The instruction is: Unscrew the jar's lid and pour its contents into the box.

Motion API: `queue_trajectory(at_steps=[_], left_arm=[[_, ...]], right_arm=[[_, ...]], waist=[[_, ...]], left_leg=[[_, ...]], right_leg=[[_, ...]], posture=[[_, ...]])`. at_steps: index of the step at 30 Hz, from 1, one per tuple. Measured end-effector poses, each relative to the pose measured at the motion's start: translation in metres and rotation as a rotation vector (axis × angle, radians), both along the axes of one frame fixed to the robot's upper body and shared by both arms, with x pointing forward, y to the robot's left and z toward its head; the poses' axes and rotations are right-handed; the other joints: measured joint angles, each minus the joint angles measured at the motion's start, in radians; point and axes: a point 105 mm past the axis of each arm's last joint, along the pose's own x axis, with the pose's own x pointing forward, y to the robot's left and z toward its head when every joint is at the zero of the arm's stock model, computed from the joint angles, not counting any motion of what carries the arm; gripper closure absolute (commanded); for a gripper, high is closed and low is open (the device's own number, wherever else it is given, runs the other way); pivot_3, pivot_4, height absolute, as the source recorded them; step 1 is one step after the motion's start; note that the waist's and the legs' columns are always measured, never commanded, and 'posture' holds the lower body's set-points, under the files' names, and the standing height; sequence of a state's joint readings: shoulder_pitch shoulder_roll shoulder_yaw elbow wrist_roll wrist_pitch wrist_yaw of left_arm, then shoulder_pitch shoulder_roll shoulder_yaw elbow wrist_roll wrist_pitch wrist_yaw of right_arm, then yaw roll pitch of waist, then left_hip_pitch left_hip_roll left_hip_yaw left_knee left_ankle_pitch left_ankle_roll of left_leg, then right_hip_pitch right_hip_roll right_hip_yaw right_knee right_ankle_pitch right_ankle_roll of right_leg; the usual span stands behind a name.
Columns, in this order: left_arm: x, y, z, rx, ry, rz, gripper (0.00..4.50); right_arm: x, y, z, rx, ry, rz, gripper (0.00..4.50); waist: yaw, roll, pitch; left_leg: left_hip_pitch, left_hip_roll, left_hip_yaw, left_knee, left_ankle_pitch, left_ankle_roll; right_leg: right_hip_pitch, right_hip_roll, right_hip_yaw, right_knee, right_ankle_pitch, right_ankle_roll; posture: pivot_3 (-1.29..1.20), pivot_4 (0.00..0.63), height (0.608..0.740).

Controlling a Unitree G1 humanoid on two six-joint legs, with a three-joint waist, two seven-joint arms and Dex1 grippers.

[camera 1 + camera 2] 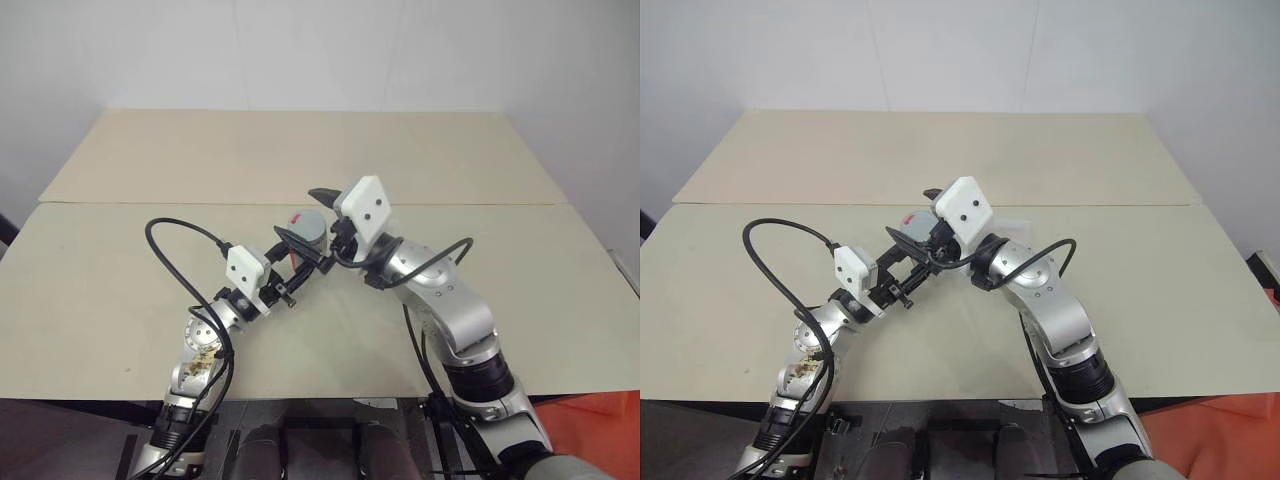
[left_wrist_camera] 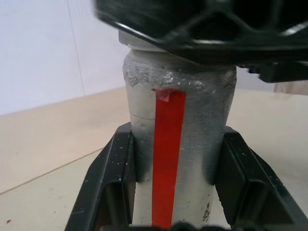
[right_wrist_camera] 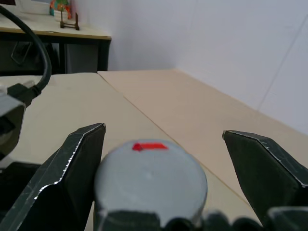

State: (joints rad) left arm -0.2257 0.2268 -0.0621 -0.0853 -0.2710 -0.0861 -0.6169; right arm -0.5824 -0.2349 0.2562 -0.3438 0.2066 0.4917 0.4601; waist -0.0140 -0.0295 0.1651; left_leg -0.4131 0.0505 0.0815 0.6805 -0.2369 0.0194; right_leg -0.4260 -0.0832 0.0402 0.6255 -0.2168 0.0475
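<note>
Left eye view takes in the whole scene: the pale table (image 1: 130, 290) made of two boards with a seam running left to right, and both arms meeting above its near middle. There the left gripper (image 1: 297, 252) is clenched on the jar (image 1: 309, 229), which is held up off the table, while the right gripper (image 1: 322, 205) stands spread wide at the jar's top. The box (image 1: 1017, 224) appears in the right eye view as a faint clear edge on the table just right of the right arm, mostly hidden behind it. Left wrist view gives the jar's side at close range: a silver-grey cylinder with a rough, patchy coating near its shoulder and a vertical red stripe (image 2: 168, 154) down its middle, its upper end ragged; both black fingers (image 2: 113, 183) press against the jar's flanks. Right wrist view gives the top instead: the lid (image 3: 150, 178), round, flat and grey, seated on the jar, with a short red mark (image 3: 149, 146) at its far edge. It sits between the two open fingers, close against one, well apart from the other. No brand, label or legible writing is visible on jar or lid.
</note>
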Motion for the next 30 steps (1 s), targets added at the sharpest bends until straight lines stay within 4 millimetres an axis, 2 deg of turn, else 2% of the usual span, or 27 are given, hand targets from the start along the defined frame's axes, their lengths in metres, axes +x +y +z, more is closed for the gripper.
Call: queue_trajectory(at_steps=[10, 12, 16, 24, 30], left_arm=[[0.001, 0.003, 0.000, 0.006, 0.000, 0.003, 2.61], [0.002, 0.007, 0.001, 0.006, -0.004, 0.014, 2.61], [0.002, 0.010, 0.002, 0.013, -0.007, 0.016, 2.61], [0.001, 0.009, 0.001, 0.017, -0.007, 0.007, 2.61], [0.002, 0.010, -0.002, 0.020, 0.002, 0.008, 2.61]], right_arm=[[-0.011, -0.022, -0.007, -0.030, 0.003, -0.003, 0.02], [-0.010, -0.029, -0.011, -0.045, 0.014, -0.019, 0.02], [-0.004, -0.046, -0.007, -0.049, 0.001, -0.074, 0.02], [-0.006, -0.051, -0.012, -0.067, 0.019, -0.063, 0.02], [-0.025, -0.051, -0.014, -0.122, 0.058, 0.080, 0.02]], waist=[[0.001, 0.000, 0.000], [0.001, 0.000, 0.000], [0.000, 0.000, 0.000], [0.001, 0.000, 0.000], [0.001, 0.000, 0.000]], left_leg=[[0.000, 0.000, 0.000, 0.000, 0.000, 0.000], [0.000, 0.000, 0.000, 0.000, 0.000, 0.000], [0.000, 0.000, 0.000, 0.000, 0.000, 0.000], [0.000, 0.000, 0.000, 0.000, 0.000, 0.000], [0.000, 0.000, 0.000, 0.000, 0.000, 0.000]], right_leg=[[0.000, 0.000, 0.000, 0.000, 0.000, 0.000], [0.000, 0.000, 0.000, 0.000, 0.000, 0.000], [0.000, 0.000, 0.000, 0.000, 0.000, 0.000], [0.000, 0.000, 0.000, 0.000, 0.000, 0.000], [0.000, 0.000, 0.000, 0.000, 0.000, 0.000]], posture=[[0.00, 0.150, 0.740], [0.00, 0.150, 0.740], [0.00, 0.150, 0.740], [0.00, 0.150, 0.740], [0.00, 0.150, 0.740]])
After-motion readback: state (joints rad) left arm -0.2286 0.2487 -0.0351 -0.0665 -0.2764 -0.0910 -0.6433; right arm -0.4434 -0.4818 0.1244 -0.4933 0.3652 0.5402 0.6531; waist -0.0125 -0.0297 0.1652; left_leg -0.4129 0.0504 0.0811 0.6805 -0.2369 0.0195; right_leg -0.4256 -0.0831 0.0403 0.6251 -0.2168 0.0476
